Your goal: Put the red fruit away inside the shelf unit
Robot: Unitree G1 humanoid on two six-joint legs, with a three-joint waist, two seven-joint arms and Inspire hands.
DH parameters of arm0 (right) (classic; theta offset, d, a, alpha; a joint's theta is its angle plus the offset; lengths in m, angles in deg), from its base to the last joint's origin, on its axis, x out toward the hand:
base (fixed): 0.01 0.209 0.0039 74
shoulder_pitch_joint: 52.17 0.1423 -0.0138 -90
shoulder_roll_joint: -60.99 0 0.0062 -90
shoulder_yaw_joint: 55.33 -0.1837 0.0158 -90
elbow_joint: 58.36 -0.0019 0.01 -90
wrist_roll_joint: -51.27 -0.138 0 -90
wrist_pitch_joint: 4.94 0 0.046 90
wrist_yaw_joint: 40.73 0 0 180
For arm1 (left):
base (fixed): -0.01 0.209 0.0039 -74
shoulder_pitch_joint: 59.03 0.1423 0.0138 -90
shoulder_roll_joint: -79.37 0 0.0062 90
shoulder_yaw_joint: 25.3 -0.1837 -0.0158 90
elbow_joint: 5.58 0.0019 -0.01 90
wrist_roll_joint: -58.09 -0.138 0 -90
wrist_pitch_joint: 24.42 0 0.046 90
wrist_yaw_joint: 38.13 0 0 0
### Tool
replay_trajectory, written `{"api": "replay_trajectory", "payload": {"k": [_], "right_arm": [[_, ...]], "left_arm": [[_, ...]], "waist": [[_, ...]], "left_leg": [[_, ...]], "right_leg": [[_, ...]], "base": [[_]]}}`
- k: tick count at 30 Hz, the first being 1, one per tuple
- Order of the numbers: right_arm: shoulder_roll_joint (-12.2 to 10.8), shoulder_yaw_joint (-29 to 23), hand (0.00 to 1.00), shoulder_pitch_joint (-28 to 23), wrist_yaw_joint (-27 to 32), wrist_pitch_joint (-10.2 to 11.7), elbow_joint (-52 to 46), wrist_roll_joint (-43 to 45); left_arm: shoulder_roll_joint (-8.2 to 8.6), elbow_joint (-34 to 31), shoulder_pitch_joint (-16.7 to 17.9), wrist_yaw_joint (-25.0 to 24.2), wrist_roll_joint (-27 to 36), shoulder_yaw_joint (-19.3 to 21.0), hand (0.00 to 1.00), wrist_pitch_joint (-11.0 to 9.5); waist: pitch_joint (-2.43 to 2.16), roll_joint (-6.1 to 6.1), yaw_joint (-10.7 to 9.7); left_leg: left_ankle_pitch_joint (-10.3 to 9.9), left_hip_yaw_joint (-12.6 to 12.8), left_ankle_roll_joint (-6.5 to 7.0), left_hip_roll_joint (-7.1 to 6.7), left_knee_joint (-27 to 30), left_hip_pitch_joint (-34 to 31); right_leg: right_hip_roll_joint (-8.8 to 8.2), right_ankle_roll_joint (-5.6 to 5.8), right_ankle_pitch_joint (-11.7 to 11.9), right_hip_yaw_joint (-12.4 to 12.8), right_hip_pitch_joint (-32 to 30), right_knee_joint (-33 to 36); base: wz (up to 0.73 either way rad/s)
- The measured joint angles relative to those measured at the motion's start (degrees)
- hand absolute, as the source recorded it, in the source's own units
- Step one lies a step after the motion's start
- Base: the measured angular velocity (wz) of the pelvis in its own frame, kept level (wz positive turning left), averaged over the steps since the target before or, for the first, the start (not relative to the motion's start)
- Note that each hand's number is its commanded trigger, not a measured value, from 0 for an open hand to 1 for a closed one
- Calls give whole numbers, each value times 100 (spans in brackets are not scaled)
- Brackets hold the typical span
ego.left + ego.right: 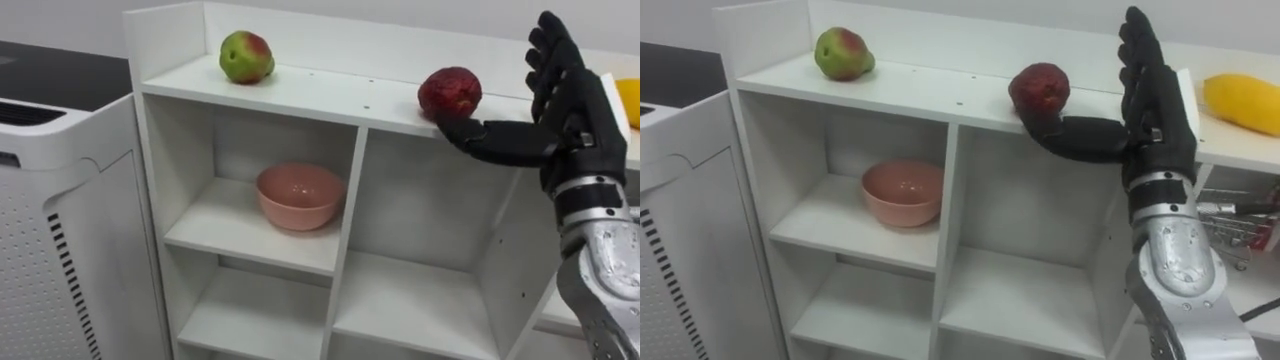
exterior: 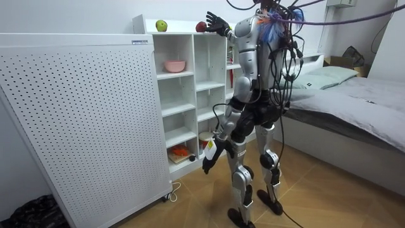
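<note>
A dark red fruit point(image 1: 450, 93) sits on the top board point(image 1: 330, 95) of a white closet of open shelves, near the middle. My right hand point(image 1: 565, 100) is raised just right of it, open, fingers straight up and palm facing the fruit. Its thumb point(image 1: 480, 135) stretches out to the fruit's near lower side and seems to touch it. A green-and-red apple point(image 1: 246, 57) rests at the board's left end. A yellow fruit point(image 1: 1243, 103) lies to the right, behind the hand. My left hand point(image 2: 207, 163) hangs low at my side in the room view.
A pink bowl point(image 1: 300, 195) stands in the upper left compartment; the compartments around it are bare. A white perforated appliance point(image 1: 60, 200) stands left of the closet. In the room view I stand upright before the closet, with a bed point(image 2: 354, 95) behind me and orange items point(image 2: 180, 152) on a low shelf.
</note>
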Motion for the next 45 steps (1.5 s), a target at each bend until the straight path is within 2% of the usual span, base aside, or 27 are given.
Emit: {"api": "replay_trajectory", "payload": {"k": [4, 8, 14, 15, 16, 19, 24, 26, 32, 39, 45], "right_arm": [[23, -1, 0, 2, -69, 0, 26, 58], [38, 2, 0, 25, -178, 2, 57, 44], [65, 104, 0, 632, -374, 14, 819, -56], [133, 196, 47, 762, -402, 17, 989, -94], [224, 287, 100, 875, -450, 22, 1169, -105], [356, 457, 100, 1139, -564, 10, 1602, -100], [644, 694, 100, 1198, -866, -41, 1847, -85], [691, 739, 100, 1267, -999, -46, 2010, -106], [756, 782, 100, 1360, -1176, -62, 2245, -202], [972, 780, 100, 1362, -1187, -47, 2251, -234], [973, 776, 100, 1362, -1208, -36, 2241, -436]], "left_arm": [[-3, 1, -29, -13, -1, 34, 0, -12], [1, 57, -70, -17, 1, 36, 0, -36], [-20, 89, -59, -122, -2, 36, 0, -32], [-21, 81, -44, -121, -1, 30, 0, -25], [-29, 68, -43, -122, -2, -4, 0, 0], [-93, 40, -66, -138, -4, -10, 0, 11], [-232, 38, -84, -165, -4, -1, 0, 36], [-252, 38, -85, -165, -2, 5, 0, 60], [-269, 39, -103, -165, 26, 3, 0, 124], [-269, 38, -117, -176, 42, -1, 0, 181], [-271, 40, -143, -227, 50, -3, 0, 191]], "waist": [[25, -76, 93], [22, -119, 168], [23, -116, 168], [23, -116, 158], [21, -119, 153], [1, -148, 144], [-39, -209, 175], [-49, -227, 182], [-21, -300, 191], [-7, -298, 288], [4, -287, 277]], "left_leg": [[0, -2, 0, 0, -7, 23], [0, -3, 0, 1, -7, 14], [0, -27, 0, 1, -2, 10], [0, -30, 0, 1, 2, 4], [0, -45, -1, 0, 9, -12], [2, -69, -4, -4, 80, -76], [20, -108, -31, -4, 95, -89], [21, -111, -31, -4, 108, -84], [24, -114, -36, -5, 134, -97], [23, -165, -36, -12, 121, -95], [23, -172, -36, -14, 114, -98]], "right_leg": [[0, 0, 0, 15, 1, 1], [0, 0, 0, 4, -6, 0], [0, 0, 0, -9, 2, 0], [-1, 0, 0, -29, 3, -1], [-4, 0, 0, -53, 0, -1], [-8, 0, 0, -150, 0, -1], [-3, 0, 0, -151, 17, -1], [-3, 0, 0, -151, 28, -1], [-2, -2, 1, -153, 29, 0], [-2, -2, 1, -152, 40, 0], [-3, -2, 1, -147, 40, -1]], "base": [[-3], [-2], [0], [5], [6], [8], [4], [0], [0], [3], [0]]}}
